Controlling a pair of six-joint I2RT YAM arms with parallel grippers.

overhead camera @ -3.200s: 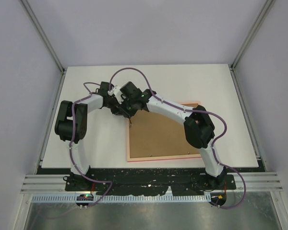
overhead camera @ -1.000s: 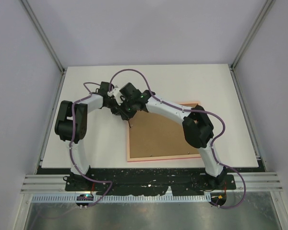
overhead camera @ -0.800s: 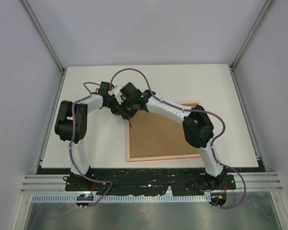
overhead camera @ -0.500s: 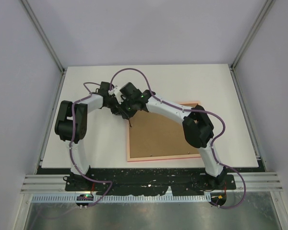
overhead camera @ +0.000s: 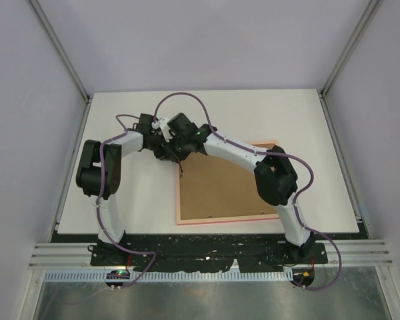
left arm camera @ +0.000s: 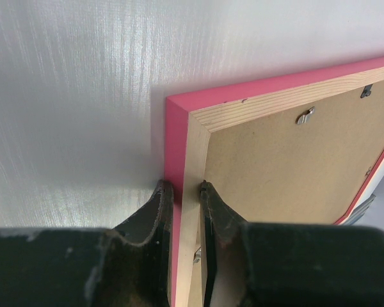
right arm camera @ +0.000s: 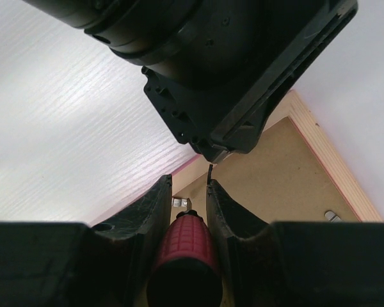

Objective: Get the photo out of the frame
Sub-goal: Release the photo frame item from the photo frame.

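Observation:
The frame [overhead camera: 220,190] lies face down on the white table, its brown back up and its pink edge showing. The photo is hidden beneath that back. My left gripper [overhead camera: 164,151] is at the frame's far left corner. In the left wrist view it [left arm camera: 184,185] is shut on the frame's side rail [left arm camera: 193,153], one finger outside the pink edge and one inside on the board. My right gripper [right arm camera: 189,182] is shut on a red-handled tool [right arm camera: 187,246]. The tool's tip points at a small metal tab [right arm camera: 178,202] just inside the same corner, right below the left gripper's body [right arm camera: 230,70].
Small metal tabs [left arm camera: 305,115] sit along the inner edge of the frame's back. Both wrists crowd together over the far left corner [overhead camera: 177,143]. The right arm's elbow [overhead camera: 275,180] hangs over the frame's right side. Enclosure walls stand on either side of the table [overhead camera: 120,107].
Almost nothing. The right wrist has shifted very slightly over the frame's corner. Both grips are as they were.

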